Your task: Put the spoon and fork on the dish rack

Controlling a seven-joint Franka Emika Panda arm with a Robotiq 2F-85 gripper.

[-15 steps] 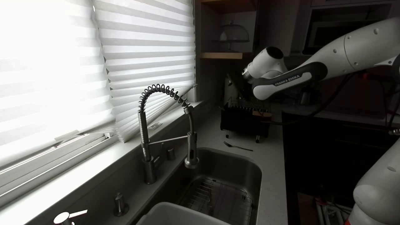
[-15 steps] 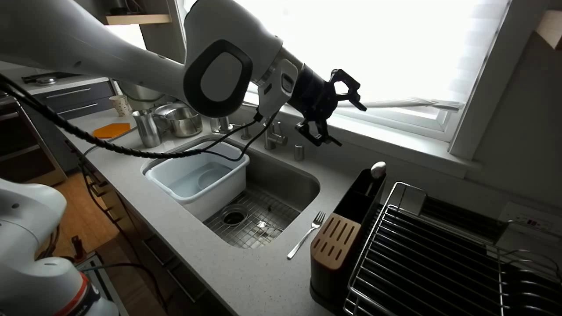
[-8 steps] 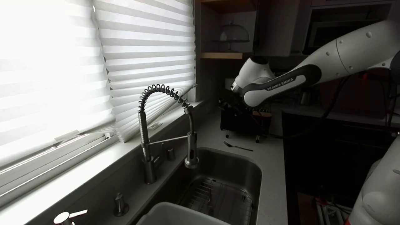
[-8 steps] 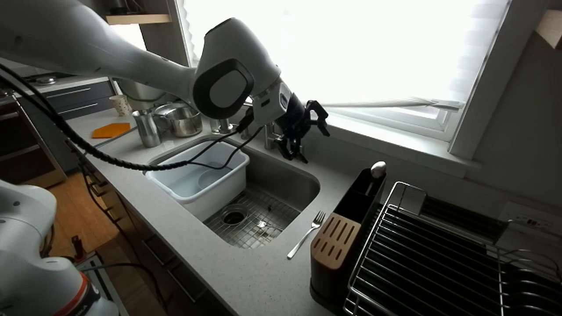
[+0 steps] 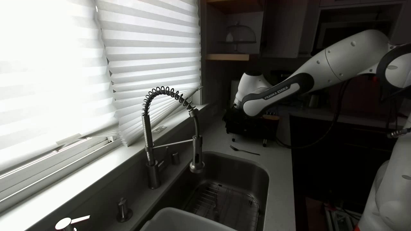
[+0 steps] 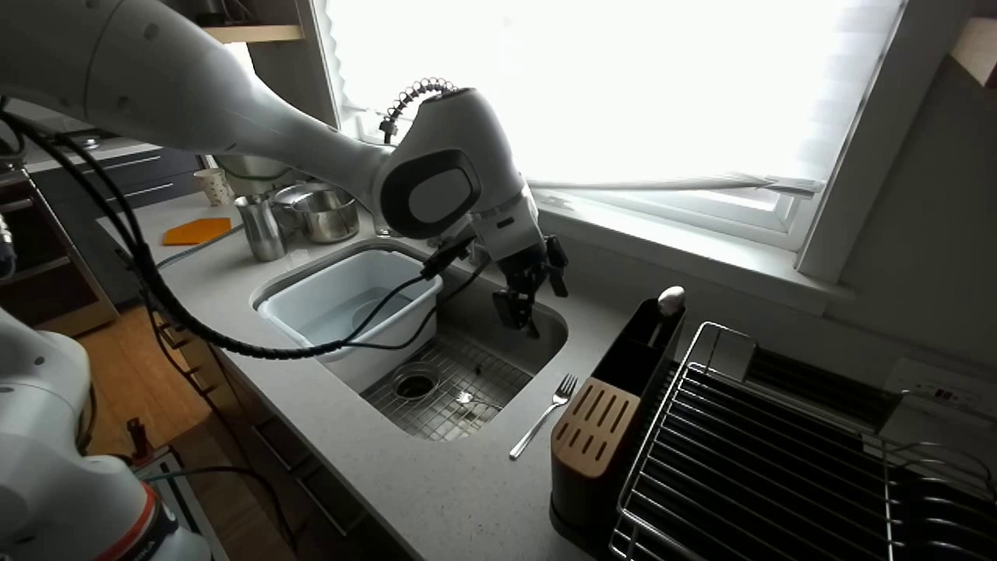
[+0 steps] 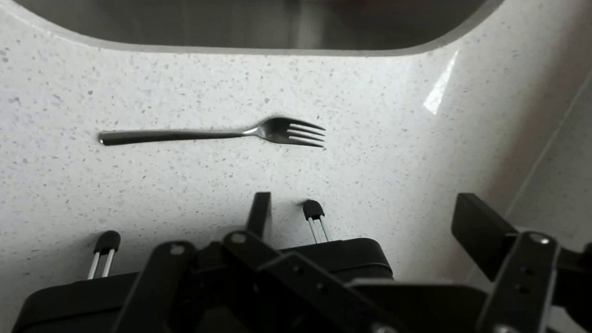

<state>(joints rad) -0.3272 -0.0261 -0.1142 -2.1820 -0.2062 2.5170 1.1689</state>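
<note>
A silver fork (image 7: 208, 135) lies on the pale speckled counter between sink and dish rack. It also shows in both exterior views (image 5: 244, 150) (image 6: 544, 417). The black dish rack (image 5: 253, 128) stands beyond it; its edge shows in the wrist view (image 7: 83, 296). A spoon's silver bowl (image 6: 671, 300) sticks up from the rack's black cutlery holder (image 6: 572, 499). My gripper (image 7: 362, 201) is open with nothing between its fingers. In an exterior view it (image 6: 545, 310) hangs pointing down above the sink's far end, apart from the fork. In the dark exterior view it blends with the rack.
The sink (image 6: 537, 327) holds a white tub (image 6: 405, 335) and a wire grid (image 6: 444, 425); a small shiny thing (image 6: 465, 397) there is unclear. A spring faucet (image 5: 196, 154) rises beside it. The rack's wire bars (image 6: 693, 368) and slotted wooden lid (image 6: 596, 428) stand near the fork.
The arm has moved down, and the gripper has swung from pointing sideways to pointing down, lower over the sink end. It stays open. The fork and spoon have not moved.
</note>
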